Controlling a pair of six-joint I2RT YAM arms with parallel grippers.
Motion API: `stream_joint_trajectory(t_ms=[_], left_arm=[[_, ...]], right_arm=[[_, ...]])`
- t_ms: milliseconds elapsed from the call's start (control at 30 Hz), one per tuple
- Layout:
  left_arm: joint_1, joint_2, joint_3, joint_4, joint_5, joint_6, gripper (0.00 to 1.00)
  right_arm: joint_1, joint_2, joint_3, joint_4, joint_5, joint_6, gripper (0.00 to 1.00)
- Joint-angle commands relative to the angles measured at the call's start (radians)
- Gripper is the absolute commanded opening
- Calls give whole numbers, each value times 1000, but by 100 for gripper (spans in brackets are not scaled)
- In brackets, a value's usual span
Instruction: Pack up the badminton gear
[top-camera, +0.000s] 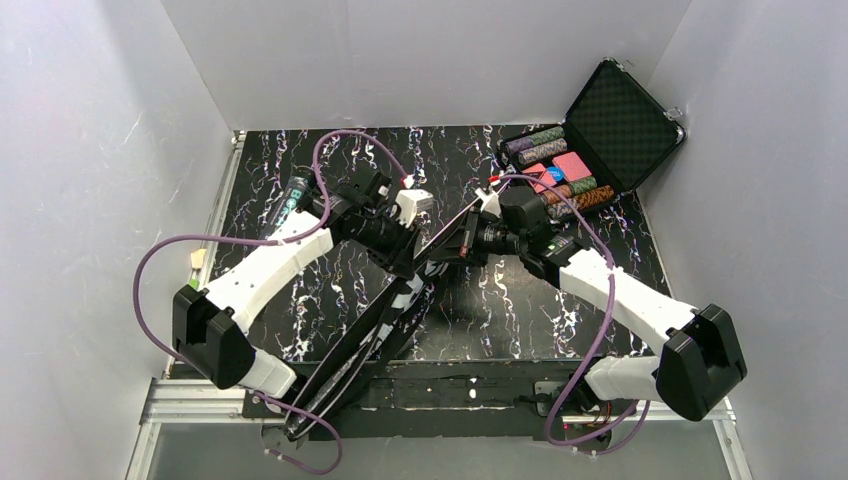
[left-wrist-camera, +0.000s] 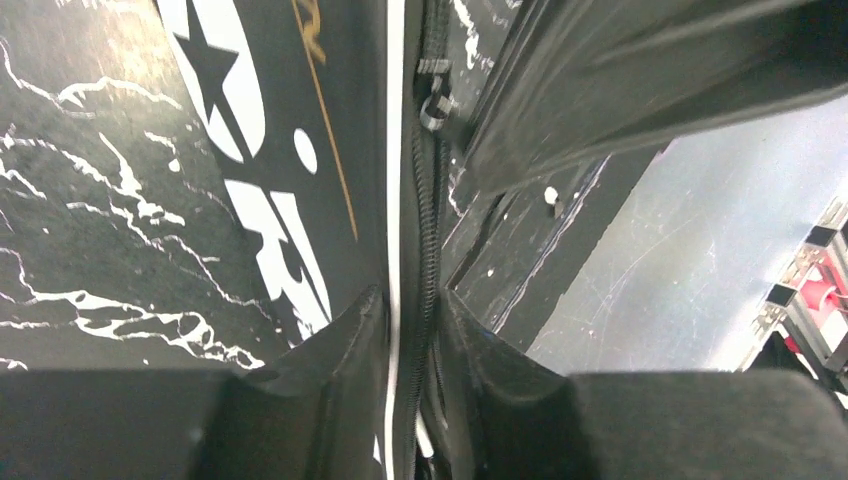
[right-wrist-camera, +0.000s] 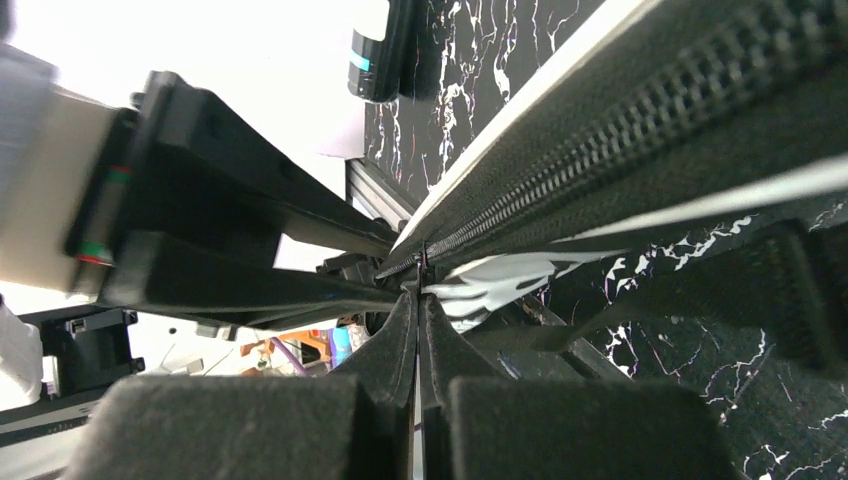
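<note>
Black fabric: the long racket bag (top-camera: 365, 335) lies slantwise from the table's middle to its near edge, left of centre. My left gripper (left-wrist-camera: 405, 300) straddles its zip seam, fingers close on either side; I cannot tell whether they pinch it or merely flank it. My right gripper (right-wrist-camera: 418, 300) is pressed together on what looks like the zip pull (right-wrist-camera: 422, 262). I judge the zipping step is in hand. Next I would steady the seam and draw the pull along the teeth without snagging. The teal-printed tube (top-camera: 292, 195) lies at the far left, outside the bag.
</note>
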Motion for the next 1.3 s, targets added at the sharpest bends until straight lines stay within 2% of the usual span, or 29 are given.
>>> stream_joint_trajectory(t_ms=[0, 100, 133, 333, 567, 700, 800, 933, 1100, 1267], left_arm=[[33, -7, 90, 67, 80, -50, 29], [83, 17, 115, 78, 155, -110, 45], [94, 28, 124, 79, 168, -115, 46], [159, 92, 159, 124, 216, -152, 48], [160, 164, 207, 167, 219, -142, 48], [159, 178, 229, 163, 293, -114, 47], [154, 175, 217, 160, 293, -93, 44], [148, 184, 198, 145, 326, -81, 31], [134, 188, 184, 143, 339, -77, 0], [134, 200, 201, 178, 310, -123, 0]], right_arm=[[42, 16, 44, 63, -51, 23, 1], [70, 44, 64, 62, -47, 27, 1], [75, 55, 70, 87, -50, 29, 1], [81, 75, 101, 88, -48, 24, 1], [86, 79, 120, 76, -39, 16, 1], [86, 87, 124, 77, -42, 17, 1], [86, 87, 122, 84, -38, 22, 1], [87, 92, 130, 90, -29, 27, 1], [87, 92, 134, 104, -14, 37, 1], [87, 80, 132, 106, 6, 41, 1]])
